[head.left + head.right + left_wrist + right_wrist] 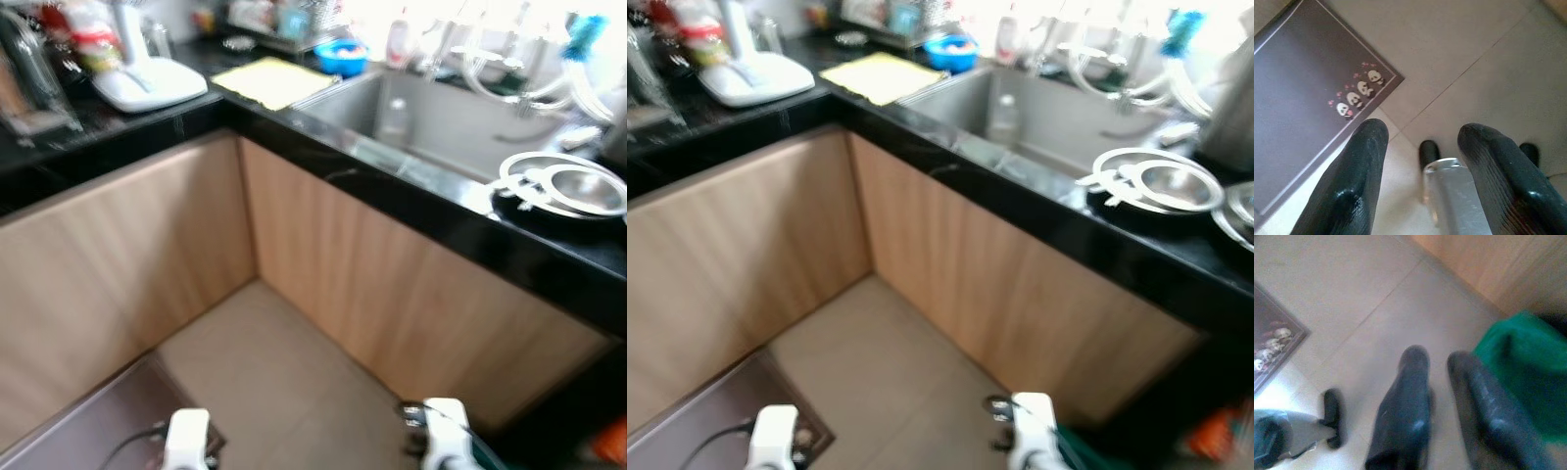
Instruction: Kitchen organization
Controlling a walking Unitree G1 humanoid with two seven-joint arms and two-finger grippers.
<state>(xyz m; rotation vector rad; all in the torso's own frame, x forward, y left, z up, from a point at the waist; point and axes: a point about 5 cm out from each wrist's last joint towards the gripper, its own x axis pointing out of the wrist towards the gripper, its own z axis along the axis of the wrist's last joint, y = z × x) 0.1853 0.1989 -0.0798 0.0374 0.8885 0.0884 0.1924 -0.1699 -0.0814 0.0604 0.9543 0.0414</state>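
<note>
Both arms hang low over the floor (294,372) in a kitchen corner. The left gripper (1422,176) is open above a dark mat (1298,88) with little pandas. The right gripper (1442,401) is open a little, beside something green (1523,377). Up on the black counter (411,191) are a sink (441,122), a yellow cloth (274,80), a blue bowl (341,56) and metal lids (563,186).

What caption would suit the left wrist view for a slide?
Left gripper hangs open above the tiled floor, beside a dark mat printed with small pandas.
</note>
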